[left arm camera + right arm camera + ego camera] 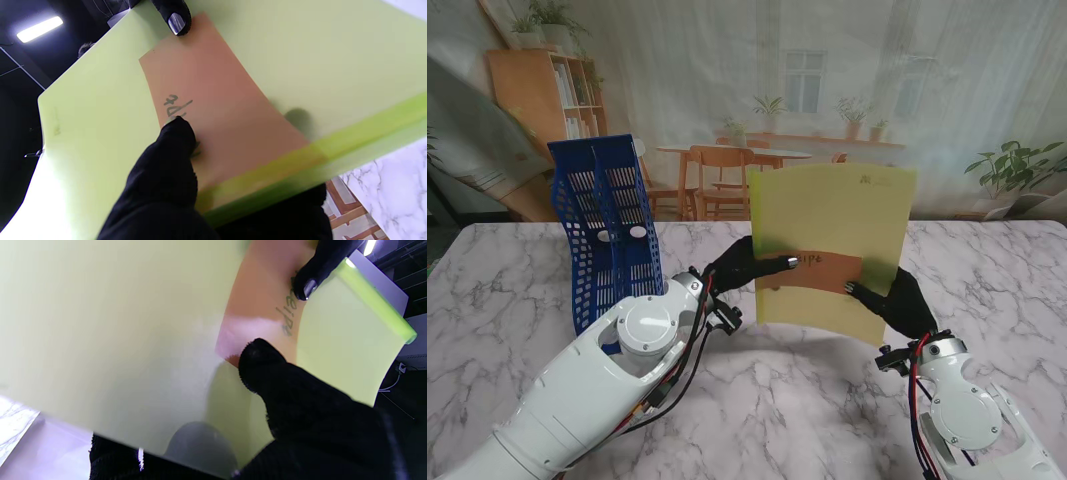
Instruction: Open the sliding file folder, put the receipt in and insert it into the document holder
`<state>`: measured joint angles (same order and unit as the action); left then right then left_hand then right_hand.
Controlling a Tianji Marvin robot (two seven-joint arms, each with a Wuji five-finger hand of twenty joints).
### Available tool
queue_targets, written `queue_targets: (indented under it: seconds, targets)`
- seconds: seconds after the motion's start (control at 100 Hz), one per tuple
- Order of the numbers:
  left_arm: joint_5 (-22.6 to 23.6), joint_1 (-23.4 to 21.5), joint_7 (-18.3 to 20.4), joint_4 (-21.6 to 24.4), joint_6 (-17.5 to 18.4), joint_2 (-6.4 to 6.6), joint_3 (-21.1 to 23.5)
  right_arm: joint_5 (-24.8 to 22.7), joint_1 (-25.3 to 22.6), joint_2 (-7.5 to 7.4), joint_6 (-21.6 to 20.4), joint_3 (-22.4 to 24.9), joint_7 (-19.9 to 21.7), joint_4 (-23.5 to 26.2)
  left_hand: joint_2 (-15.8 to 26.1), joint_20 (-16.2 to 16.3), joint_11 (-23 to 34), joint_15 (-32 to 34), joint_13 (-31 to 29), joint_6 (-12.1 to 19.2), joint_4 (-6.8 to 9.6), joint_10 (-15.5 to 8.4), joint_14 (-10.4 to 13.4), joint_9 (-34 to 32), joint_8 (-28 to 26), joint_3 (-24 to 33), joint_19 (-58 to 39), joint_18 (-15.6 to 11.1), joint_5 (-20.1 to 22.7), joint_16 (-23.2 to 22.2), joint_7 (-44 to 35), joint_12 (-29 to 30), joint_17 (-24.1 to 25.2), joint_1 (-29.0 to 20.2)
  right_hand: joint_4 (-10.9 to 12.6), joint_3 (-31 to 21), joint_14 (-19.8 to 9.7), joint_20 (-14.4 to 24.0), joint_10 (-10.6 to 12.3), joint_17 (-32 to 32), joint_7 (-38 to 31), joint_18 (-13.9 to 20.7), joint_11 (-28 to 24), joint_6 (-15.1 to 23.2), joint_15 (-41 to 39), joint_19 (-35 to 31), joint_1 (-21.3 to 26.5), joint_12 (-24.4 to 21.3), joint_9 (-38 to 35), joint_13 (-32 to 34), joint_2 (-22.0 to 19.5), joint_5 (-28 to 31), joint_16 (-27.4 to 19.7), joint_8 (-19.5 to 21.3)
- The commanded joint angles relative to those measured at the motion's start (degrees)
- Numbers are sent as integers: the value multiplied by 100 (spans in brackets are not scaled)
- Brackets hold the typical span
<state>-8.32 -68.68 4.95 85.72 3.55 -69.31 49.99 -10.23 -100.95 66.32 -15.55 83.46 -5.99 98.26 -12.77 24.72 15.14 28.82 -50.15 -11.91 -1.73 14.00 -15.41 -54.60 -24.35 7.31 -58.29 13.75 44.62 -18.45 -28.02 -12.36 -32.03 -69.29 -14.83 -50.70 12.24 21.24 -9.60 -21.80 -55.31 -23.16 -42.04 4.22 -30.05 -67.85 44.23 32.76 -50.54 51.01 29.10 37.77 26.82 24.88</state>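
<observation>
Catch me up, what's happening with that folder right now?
Both hands hold the yellow folder upright off the table: the left hand at its left edge, the right hand at its lower right. The brown receipt shows through, already inside. The blue holder stands to the left, and the folder is not yet in it.

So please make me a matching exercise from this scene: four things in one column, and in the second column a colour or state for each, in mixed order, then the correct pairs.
Things:
1. folder
2. receipt
3. document holder
4. table

Colour or state:
A. blue, with rows of small holes, standing tilted on the table
B. white marble pattern with grey veins
C. yellow-green, held upright between the left hand and the right hand
D. brown paper with handwriting, seen through the folder's cover

Pairs: 1-C, 2-D, 3-A, 4-B
</observation>
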Motion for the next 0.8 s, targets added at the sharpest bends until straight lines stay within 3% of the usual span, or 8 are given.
queue_targets:
  seconds: [0.0,0.08,0.15,0.31,0.57,0.6,0.79]
  targets:
    - [6,-88,67,89,68,-25,58,-52,-49,26,32,5,-10,64,99,-56,137,212,-175,-34,-8,131,-216,-234,45,480,-330,-168,270,-45,-166,-113,-331,-468,229,363,-45,128,71,446,54,-73,222,439,234,264,75,-271,671,-602,-296,-472,-163,-309]
    - [187,-167,-58,180,148,-6,167,-45,-67,32,41,21,-32,79,83,-85,193,259,-240,-51,-13,153,-237,-285,42,497,-376,-162,288,-52,-251,-141,-417,-468,263,453,-141,266,137,874,626,-50,355,265,370,571,-458,-732,1399,-1223,-374,-838,-338,-396]
    - [317,-258,-174,302,218,11,295,-9,-79,43,49,31,-61,95,71,-113,217,292,-282,-68,-14,178,-259,-296,58,516,-401,-156,283,-55,-290,-154,-466,-468,750,265,-220,363,165,1207,1484,79,551,84,621,855,-1129,-1027,2102,-1789,-474,-1133,-505,-44]
    - [553,-491,-233,657,380,107,708,-42,-94,85,9,56,-262,98,76,-178,222,289,-281,-89,-9,184,-252,-280,111,521,-410,-153,254,-36,-321,-160,-480,-468,696,580,-374,344,232,1817,2161,354,858,-106,1226,1574,-1803,-1424,3141,-2621,-544,-2113,-836,-59]
    - [985,-961,-352,1267,631,242,1579,2,-111,154,-36,87,-533,60,71,-250,202,279,-294,-134,7,208,-241,-262,179,524,-413,-167,227,-16,-322,-152,-517,-468,745,919,-458,490,267,2025,2334,539,1054,-211,1700,2426,-1920,-1614,3552,-2966,-825,-2517,-1048,-248]
    - [1057,-1018,-387,1331,675,251,1681,9,-113,157,-28,87,-544,62,78,-257,198,277,-291,-134,9,209,-241,-255,185,526,-412,-165,218,-15,-320,-150,-515,-468,788,1037,-447,841,259,1975,2285,546,1043,-235,1734,2671,-1864,-1634,3568,-2956,-870,-2539,-1030,-334]
    - [1471,-1386,-516,1633,1082,324,2430,21,-130,174,22,74,-608,94,105,-297,184,262,-269,-127,13,190,-217,-226,210,496,-408,-183,178,-4,-316,-146,-509,-468,778,1074,-447,900,237,1958,2272,558,1023,-265,1777,2823,-1823,-1627,3605,-2978,-968,-2565,-1046,-356]
